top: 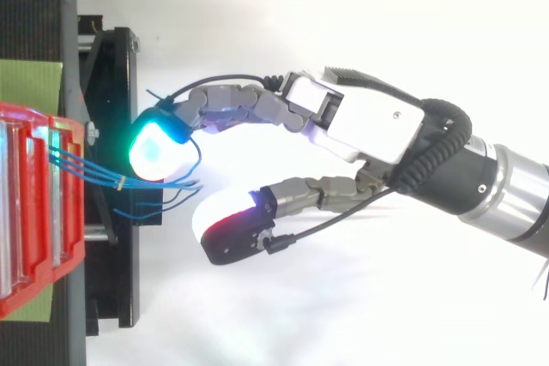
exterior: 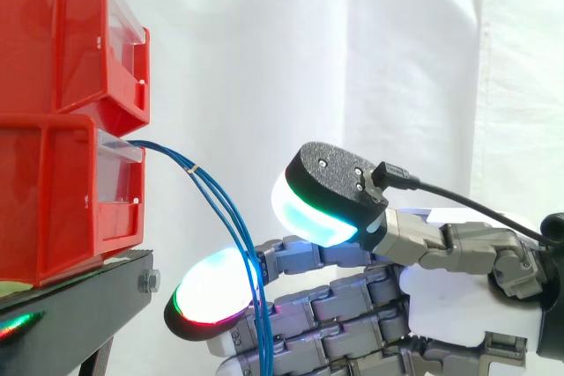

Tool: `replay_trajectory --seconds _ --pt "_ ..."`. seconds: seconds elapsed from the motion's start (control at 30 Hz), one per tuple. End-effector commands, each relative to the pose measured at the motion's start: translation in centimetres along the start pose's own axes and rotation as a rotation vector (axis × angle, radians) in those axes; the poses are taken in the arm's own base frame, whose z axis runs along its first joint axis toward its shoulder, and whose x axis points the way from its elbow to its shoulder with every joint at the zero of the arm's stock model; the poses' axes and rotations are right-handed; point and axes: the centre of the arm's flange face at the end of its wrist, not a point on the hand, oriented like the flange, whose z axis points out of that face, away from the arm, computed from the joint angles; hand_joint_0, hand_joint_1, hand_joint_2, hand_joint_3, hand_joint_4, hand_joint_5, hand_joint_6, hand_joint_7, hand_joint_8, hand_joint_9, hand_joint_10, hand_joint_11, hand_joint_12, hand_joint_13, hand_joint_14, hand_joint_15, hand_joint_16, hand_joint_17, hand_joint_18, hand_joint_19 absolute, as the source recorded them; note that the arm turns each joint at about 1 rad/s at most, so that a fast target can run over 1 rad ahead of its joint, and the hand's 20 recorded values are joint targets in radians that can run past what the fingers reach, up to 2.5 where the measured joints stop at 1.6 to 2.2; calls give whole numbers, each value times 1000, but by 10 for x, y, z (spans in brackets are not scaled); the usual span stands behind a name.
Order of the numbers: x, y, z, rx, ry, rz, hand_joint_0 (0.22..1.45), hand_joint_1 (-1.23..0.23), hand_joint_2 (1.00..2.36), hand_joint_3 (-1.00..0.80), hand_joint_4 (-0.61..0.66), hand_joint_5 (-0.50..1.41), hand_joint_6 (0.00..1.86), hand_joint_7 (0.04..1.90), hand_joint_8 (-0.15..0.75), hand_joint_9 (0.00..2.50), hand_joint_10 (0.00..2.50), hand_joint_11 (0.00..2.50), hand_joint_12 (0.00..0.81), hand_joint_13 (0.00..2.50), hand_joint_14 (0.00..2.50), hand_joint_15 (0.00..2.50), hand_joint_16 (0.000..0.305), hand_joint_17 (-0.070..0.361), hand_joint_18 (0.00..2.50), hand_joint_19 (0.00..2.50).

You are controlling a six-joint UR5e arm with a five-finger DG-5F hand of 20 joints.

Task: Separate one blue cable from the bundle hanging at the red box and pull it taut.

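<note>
Several thin blue cables leave the lower red bin, are tied together by a small band, and hang down to the right. The hand reaches in from the right with fairly straight fingers. The cables run down across the front of a glowing fingertip, which is touching them or very close. The thumb pad stays above and to the right, apart from the cables. From above, the cables fan out beside the cyan-green fingertip, and the hand holds nothing between thumb and fingers.
Two red bins are stacked on a black stand, the upper bin overhanging the cable exit. A green mat lies under the bins. A white curtain closes off the back.
</note>
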Motion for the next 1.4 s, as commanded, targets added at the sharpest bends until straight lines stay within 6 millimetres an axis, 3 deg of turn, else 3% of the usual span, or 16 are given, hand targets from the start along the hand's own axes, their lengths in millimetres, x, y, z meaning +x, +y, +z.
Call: replay_trajectory --seconds 0.0,0.17,0.43,0.63,0.93,1.37 --pt "3 3 1 -13 -4 5 562 -592 1000 -500 267 -191 503 901 270 535 10 283 344 539 9 231 46 103 490 432" --pt "9 13 5 -32 -18 15 572 -588 1000 -500 264 -186 503 928 267 536 12 285 343 536 9 235 46 103 491 433" --pt "12 15 3 -26 -29 25 567 -589 1000 -500 276 -181 503 942 273 549 10 300 346 551 10 245 46 103 497 443" --pt "14 16 3 -30 -27 31 613 -600 1007 -419 244 -167 503 1050 266 565 11 323 337 568 10 259 44 99 508 451" --pt "19 20 3 -31 -42 48 598 -603 1002 -476 249 -158 503 1090 277 611 14 353 339 618 12 287 44 99 535 458" --pt "19 22 4 -32 -40 69 603 -475 1001 -483 181 -121 508 1278 293 722 14 427 338 702 13 327 44 98 595 481"
